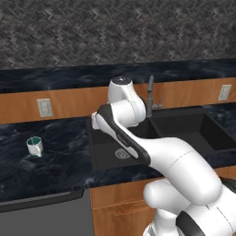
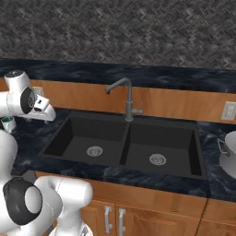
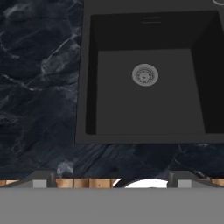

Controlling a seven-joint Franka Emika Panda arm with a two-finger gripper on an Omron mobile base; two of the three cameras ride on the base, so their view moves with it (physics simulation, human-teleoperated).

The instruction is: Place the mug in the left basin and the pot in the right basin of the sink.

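Black left basin (image 3: 144, 105) lies open; mug (image 1: 34, 146) well left.

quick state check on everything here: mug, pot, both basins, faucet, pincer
mug: upright on the counter left of the sink, not held
pot: on the counter right of the sink, cut off by the right base view's edge
left basin: empty
right basin: empty
faucet: no water running, spout toward the left basin
pincer: fingertips apart, nothing between them, above the sink's front edge

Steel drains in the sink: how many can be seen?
2. One sits in the floor of the left basin, drain; the other in the right basin, drain. Both basins otherwise look bare.
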